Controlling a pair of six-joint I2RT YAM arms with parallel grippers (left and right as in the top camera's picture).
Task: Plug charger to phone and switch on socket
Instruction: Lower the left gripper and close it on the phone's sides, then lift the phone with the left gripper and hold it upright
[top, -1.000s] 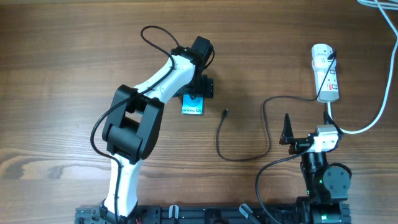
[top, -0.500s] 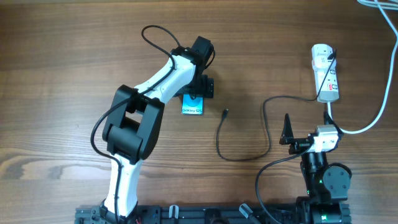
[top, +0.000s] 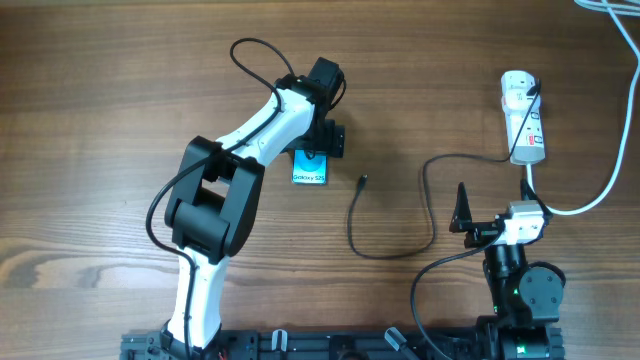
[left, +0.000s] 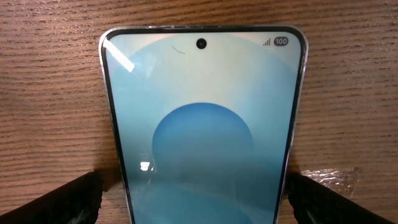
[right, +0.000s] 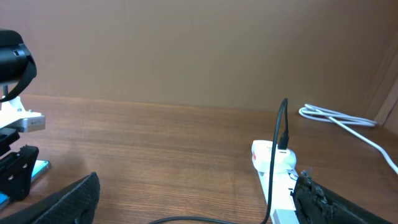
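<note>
Overhead, the left arm (top: 215, 205) stood extended across the wooden tabletop (top: 90, 90) toward 12 o'clock, and the left claw (top: 318, 150) hung over the upper part of the phone (top: 310, 174), hiding it from above. In the left wrist view that claw was released, its fingers (left: 62, 199) spread wide on either side of the lit blue screen, touching neither edge and grasping nothing. The phone lay flat near the middle of the tabletop, its "Galaxy S25" end at 6 o'clock. At 3 o'clock of the phone, near but apart, lay the connector tip (top: 362, 182) of the charger (top: 351, 225), unplugged. Its thin black cable looped down toward 6 o'clock, swung across, then climbed to the socket (top: 524, 118) at 2 o'clock of the tip. A white cord (top: 600, 200) curved away beside the socket. At 6 o'clock of the socket waited the right claw (right: 196, 180), released, fingers wide, grasping nothing.
</note>
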